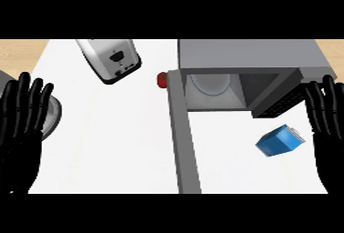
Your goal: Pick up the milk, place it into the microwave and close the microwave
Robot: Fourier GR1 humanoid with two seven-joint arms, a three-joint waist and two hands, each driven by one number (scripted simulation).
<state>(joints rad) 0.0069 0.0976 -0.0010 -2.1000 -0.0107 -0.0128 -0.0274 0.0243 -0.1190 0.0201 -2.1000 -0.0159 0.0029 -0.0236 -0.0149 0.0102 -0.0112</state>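
Milk (277, 142) lies tilted — white end pointing upper right — before the microwave (249, 52).

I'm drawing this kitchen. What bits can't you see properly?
Head view:
1. The red thing: mostly behind the microwave door; what it is stays unclear.
2. The grey round thing: covered by the left hand, cut off by the left edge.
3. Inside the microwave: its top hides the back.
4. The right hand: cut by the right edge.

The toaster (111, 59) looks like shiny metal, the microwave (249, 52) matt grey, the counter (114, 150) smooth matt white.
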